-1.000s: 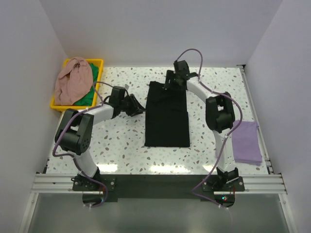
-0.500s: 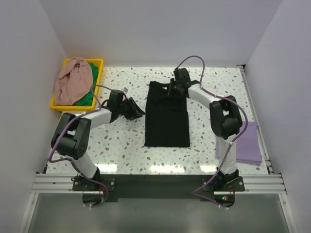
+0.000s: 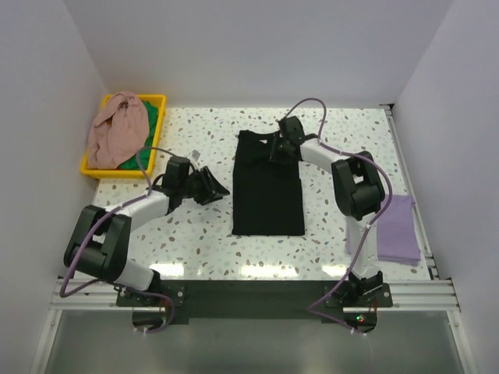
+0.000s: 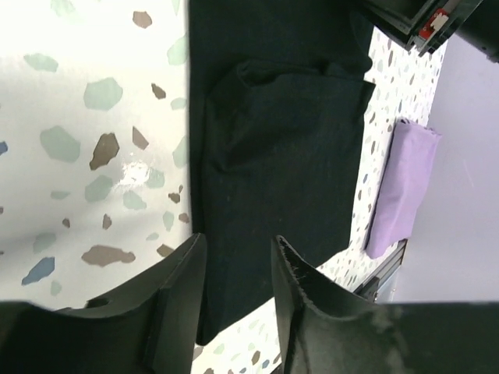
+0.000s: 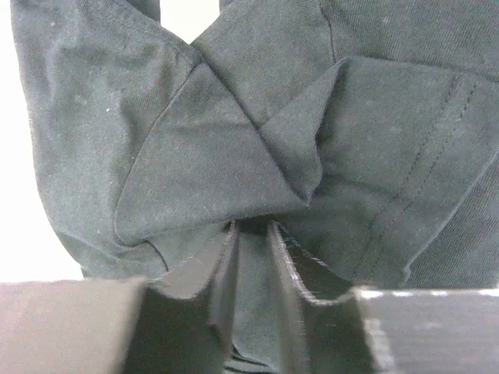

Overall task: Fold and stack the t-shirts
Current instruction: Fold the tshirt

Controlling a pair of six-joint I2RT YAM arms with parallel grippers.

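1. The desk (image 3: 195,234) has a glossy white terrazzo top flecked with grey, brown and green chips.
2. Plain white walls close it in on three sides: a back wall (image 3: 249,47), a left wall (image 3: 39,101) and a right wall (image 3: 460,93).
3. Light comes from above, leaving a bright band along the desk's far edge and soft glare patches (image 3: 257,270) near the front.
4. A silver metal rail (image 3: 86,294) runs along the near edge.
5. In front of the rail lies a dull grey surface (image 3: 249,347).

overhead view, wrist close-ups; sharing black t-shirt (image 3: 267,187)
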